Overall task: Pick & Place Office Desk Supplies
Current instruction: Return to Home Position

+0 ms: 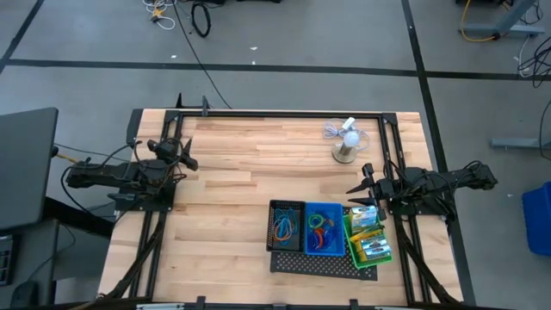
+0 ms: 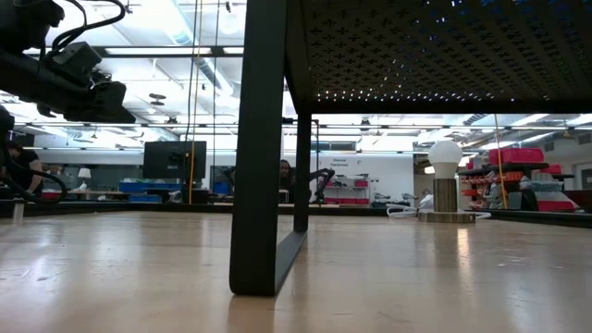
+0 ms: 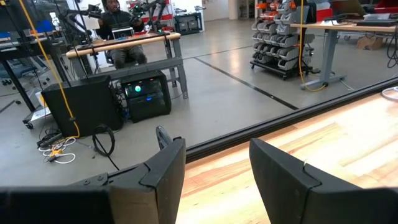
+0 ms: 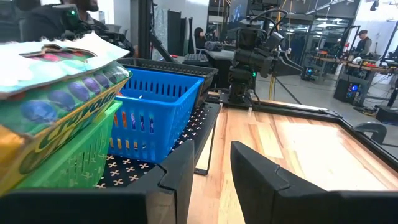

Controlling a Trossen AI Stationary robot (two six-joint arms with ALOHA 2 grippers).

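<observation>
The black mesh shelf (image 1: pixel 314 261) stands on the wooden table (image 1: pixel 232 198) at its near right part and is the reference for all positions below. Three bins sit side by side on the shelf. The black bin (image 1: pixel 287 204) is at the left end and holds a tangle of coloured rubber bands (image 1: pixel 285 228). The blue bin (image 1: pixel 325 206) is in the middle and holds more rubber bands (image 1: pixel 320 226). The green bin (image 1: pixel 348 231) is at the right end and is filled with packages, among them a yellow crayon box (image 4: pixel 59 124) lying tilted above its rim. The right gripper (image 1: pixel 360 179) hovers just beyond the shelf's far right corner, near the green bin and clear of it. Its fingers stand apart with nothing between them, as the right wrist view confirms (image 4: pixel 212 155). The left gripper (image 1: pixel 191 155) is well apart from the shelf, over the far left part of the table. Its fingers are also spread and empty (image 3: pixel 217 155). A small lamp with a white bulb stands beyond the shelf, toward the table's far edge.
</observation>
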